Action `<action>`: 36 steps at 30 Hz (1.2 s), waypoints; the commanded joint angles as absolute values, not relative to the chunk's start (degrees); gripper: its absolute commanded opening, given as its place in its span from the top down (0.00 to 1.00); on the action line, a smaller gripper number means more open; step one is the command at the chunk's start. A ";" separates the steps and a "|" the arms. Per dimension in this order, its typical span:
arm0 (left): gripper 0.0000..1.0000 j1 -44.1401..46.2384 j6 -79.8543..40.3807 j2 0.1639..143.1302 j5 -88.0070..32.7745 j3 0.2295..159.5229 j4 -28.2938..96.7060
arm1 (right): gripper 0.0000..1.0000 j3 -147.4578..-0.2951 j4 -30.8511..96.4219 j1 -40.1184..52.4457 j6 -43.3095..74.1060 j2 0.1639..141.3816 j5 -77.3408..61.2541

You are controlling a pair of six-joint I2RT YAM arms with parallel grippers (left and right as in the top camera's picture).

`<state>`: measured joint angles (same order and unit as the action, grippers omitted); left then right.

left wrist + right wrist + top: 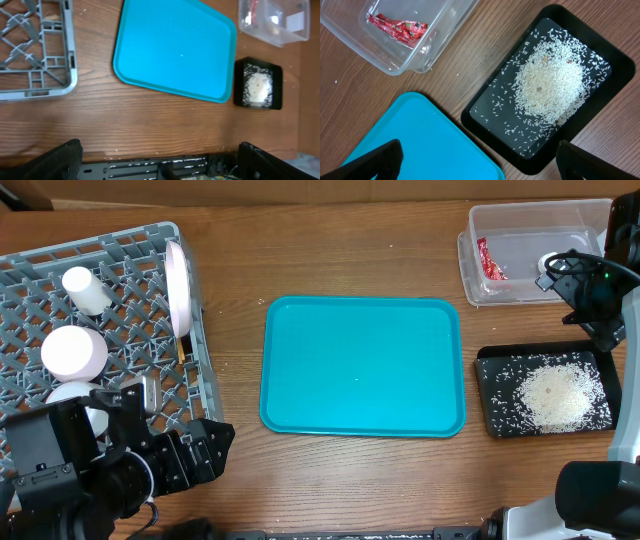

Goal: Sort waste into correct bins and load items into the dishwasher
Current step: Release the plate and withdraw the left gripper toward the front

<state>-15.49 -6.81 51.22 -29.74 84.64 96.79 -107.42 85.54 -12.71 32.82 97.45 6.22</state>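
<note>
The grey dishwasher rack (120, 250) at far left holds a white cup (87, 290), a large white plate (178, 288) on edge and two round pale dishes (74, 352). The clear bin (575, 225) at back right contains the red wrapper (489, 260) and a white scrap (553, 263). Rice grains (556, 395) lie in the black tray (497, 370). My left gripper (160, 165) is open and empty over the table's front edge, near the rack's corner (50, 85). My right gripper (480, 162) is open and empty above the black tray (485, 122) and the teal tray's corner.
A teal serving tray (362, 366) lies bare in the middle of the wooden table. The left arm's body covers the rack's near corner. The right arm hangs over the gap between the clear bin and the black tray.
</note>
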 commanded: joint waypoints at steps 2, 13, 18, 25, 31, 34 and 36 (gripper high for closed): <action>0.00 -15.35 0.14 50.85 -28.12 81.10 96.23 | 0.00 -107.96 85.38 -12.78 33.04 97.36 6.59; 0.00 -10.76 5.61 35.09 -29.89 48.18 59.07 | 0.00 -107.96 85.38 -12.78 33.04 97.36 6.61; 0.00 -8.19 5.61 26.65 -29.89 31.35 35.81 | 0.00 -107.96 85.38 -12.78 33.04 97.36 6.61; 0.00 -8.16 5.56 16.38 -30.96 14.09 17.23 | 0.00 -107.96 85.36 -12.78 33.04 97.36 6.61; 0.00 -8.16 5.58 10.81 -30.94 5.39 7.68 | 0.00 -107.96 85.38 -12.78 33.04 97.36 6.61; 0.00 -8.16 5.58 8.86 -30.92 1.87 1.89 | 0.00 -107.96 85.38 -12.78 33.04 97.36 6.61; 0.00 -8.08 5.61 7.60 -30.87 0.25 -0.75 | 0.00 -107.96 85.38 -12.78 33.04 97.36 6.59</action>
<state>-8.58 4.73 9.78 -30.41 2.90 1.58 -107.39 85.56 -12.71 32.80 97.45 6.22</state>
